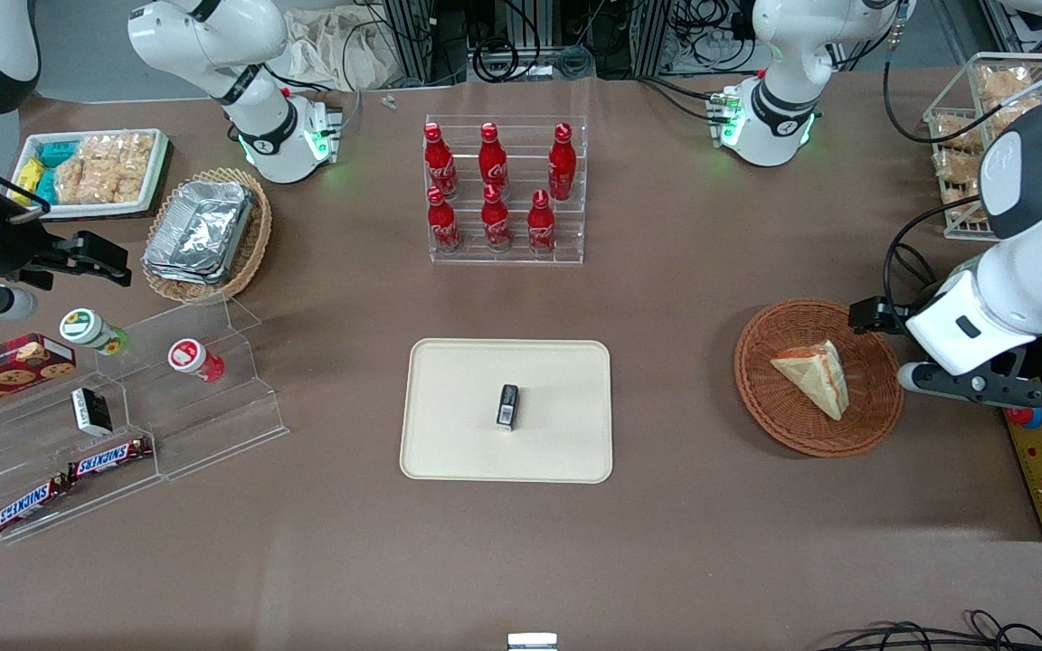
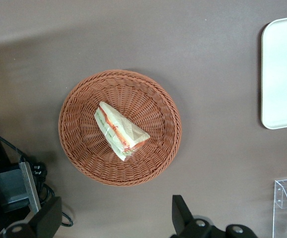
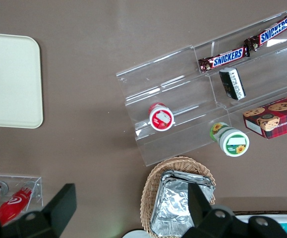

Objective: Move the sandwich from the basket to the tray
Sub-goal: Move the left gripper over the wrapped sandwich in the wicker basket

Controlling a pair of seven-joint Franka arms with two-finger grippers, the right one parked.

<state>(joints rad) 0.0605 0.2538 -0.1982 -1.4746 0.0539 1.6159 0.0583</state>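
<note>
The sandwich point(image 1: 815, 375) is a wrapped triangular wedge lying in the round reddish-brown basket point(image 1: 783, 425) toward the working arm's end of the table. The left wrist view shows the sandwich point(image 2: 121, 130) in the middle of the basket point(image 2: 84, 99), its red and green filling along one edge. My left gripper point(image 1: 887, 345) hovers high over the basket's rim, open and empty, with its fingers point(image 2: 180, 213) wide apart and clear of the wicker. The cream tray point(image 1: 449, 434) lies at the table's middle; its edge also shows in the left wrist view point(image 2: 282, 74).
A small black packet point(image 1: 507, 405) lies on the tray. A clear rack of red bottles point(image 1: 503, 190) stands farther from the front camera. A clear stepped stand point(image 1: 123, 416) with snacks, a tan basket of foil containers point(image 1: 204, 233) and a white snack tray point(image 1: 91, 172) lie toward the parked arm's end.
</note>
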